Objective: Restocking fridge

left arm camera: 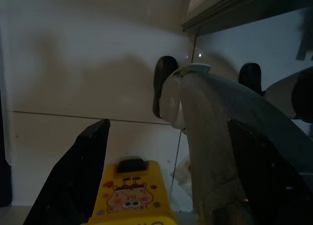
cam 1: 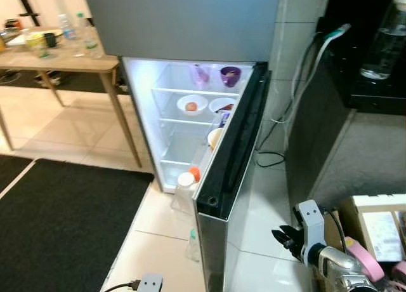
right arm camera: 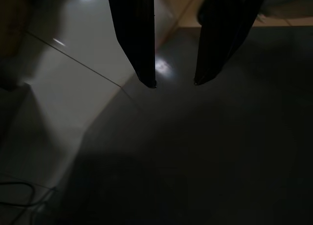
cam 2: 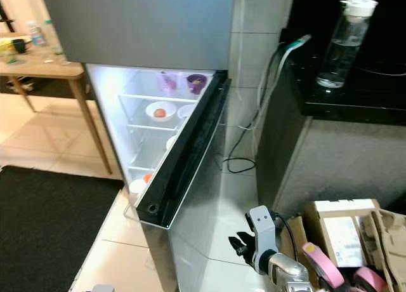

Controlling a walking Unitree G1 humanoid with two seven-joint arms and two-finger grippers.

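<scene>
fridge [cam 1: 190, 124] stands open, well beyond the right pincer [right arm camera: 173, 82], its fingers parted, empty.

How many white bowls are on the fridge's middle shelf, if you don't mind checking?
2: one white bowl holding something reddish sits left on the middle shelf, the other bowl right, partly behind the fridge door; more may be hidden.

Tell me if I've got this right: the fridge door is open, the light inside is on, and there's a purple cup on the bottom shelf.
Not quite. The fridge door is open and the light inside is on, but the purple cup stands on the top shelf, not the bottom one. The left eye view shows it just under the upper edge of the compartment, above the shelf holding the white bowl.
</scene>
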